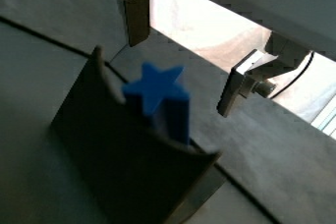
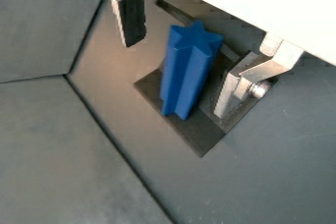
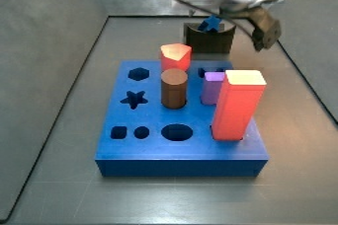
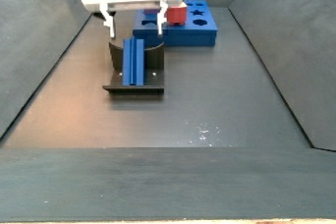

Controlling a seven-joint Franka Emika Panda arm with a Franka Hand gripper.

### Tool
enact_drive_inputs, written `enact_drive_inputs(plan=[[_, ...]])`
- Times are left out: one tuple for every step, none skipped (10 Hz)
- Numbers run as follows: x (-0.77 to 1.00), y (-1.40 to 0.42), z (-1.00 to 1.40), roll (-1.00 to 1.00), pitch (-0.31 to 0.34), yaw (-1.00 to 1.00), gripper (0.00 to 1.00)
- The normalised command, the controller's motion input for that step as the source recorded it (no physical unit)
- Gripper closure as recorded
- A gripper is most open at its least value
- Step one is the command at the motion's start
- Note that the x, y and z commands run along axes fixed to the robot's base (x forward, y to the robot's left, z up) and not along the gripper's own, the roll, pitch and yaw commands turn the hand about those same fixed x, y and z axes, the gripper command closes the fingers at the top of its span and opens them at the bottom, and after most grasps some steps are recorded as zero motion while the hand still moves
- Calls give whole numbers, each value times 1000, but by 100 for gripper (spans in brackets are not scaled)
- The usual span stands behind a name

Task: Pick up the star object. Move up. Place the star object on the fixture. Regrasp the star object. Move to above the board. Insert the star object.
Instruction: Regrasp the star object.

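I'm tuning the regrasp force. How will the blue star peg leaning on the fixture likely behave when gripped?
The star object looks rigid and probably light. Its ridged sides may twist between flat pads. It only leans on the fixture, so a one-sided touch could tip it. The gripper straddles it, open.

Light falls unevenly from above in both side views, leaving soft, short shadows beside the pegs on the board (image 3: 185, 140). Both wrist views are dimmer across the grey floor, yet a pale band beyond the end effector (image 1: 184, 59) is blown out to white (detail there is lost). The star object (image 2: 188, 69) looks slightly soft, and the fixture (image 1: 125, 154) reads nearly black.
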Motion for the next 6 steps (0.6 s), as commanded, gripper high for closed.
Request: enact_drive_inputs(plan=[[88, 16, -749, 63, -27, -64, 0], [83, 11, -604, 67, -2, -54, 0], [82, 7, -465, 65, 10, -38, 0], [71, 6, -291, 65, 13, -10, 0], [32, -1, -197, 57, 26, 6, 0], [10, -6, -181, 53, 23, 9, 0]])
